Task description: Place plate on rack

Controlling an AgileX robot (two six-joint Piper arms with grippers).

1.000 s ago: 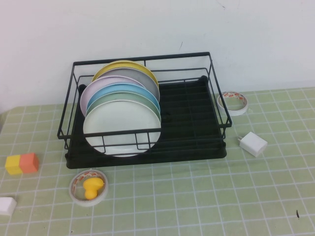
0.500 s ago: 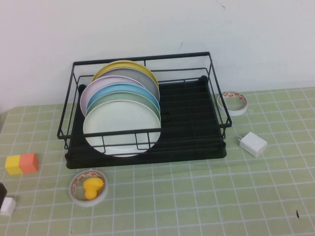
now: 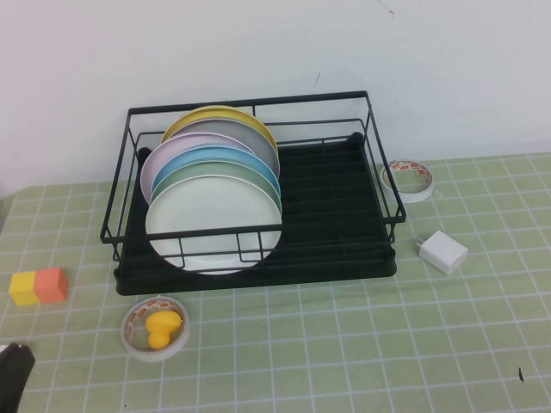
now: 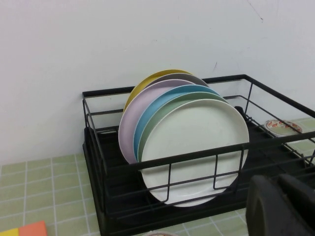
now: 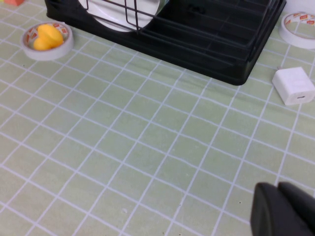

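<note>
The white plate [image 3: 213,224] stands upright in the front slot of the black wire rack [image 3: 340,215], in front of the mint-green, light-blue, lilac, grey and yellow plates. It also shows in the left wrist view [image 4: 194,147] and at the edge of the right wrist view [image 5: 123,12]. My left gripper [image 3: 13,379] is shut and empty at the table's front left corner, well away from the rack [image 4: 106,196]; its fingers [image 4: 266,206] are pressed together. My right gripper [image 5: 278,189] is shut and empty over bare table in front of the rack [image 5: 211,44]. It is out of the high view.
A tape roll holding a yellow toy [image 3: 155,327] lies in front of the rack. An orange and yellow block [image 3: 39,286] sits at the left. A white charger [image 3: 443,251] and another tape roll [image 3: 407,179] lie to the rack's right.
My left gripper has come into the high view at the bottom left corner and now covers the small white object that lay there. The plates and rack have not moved.
</note>
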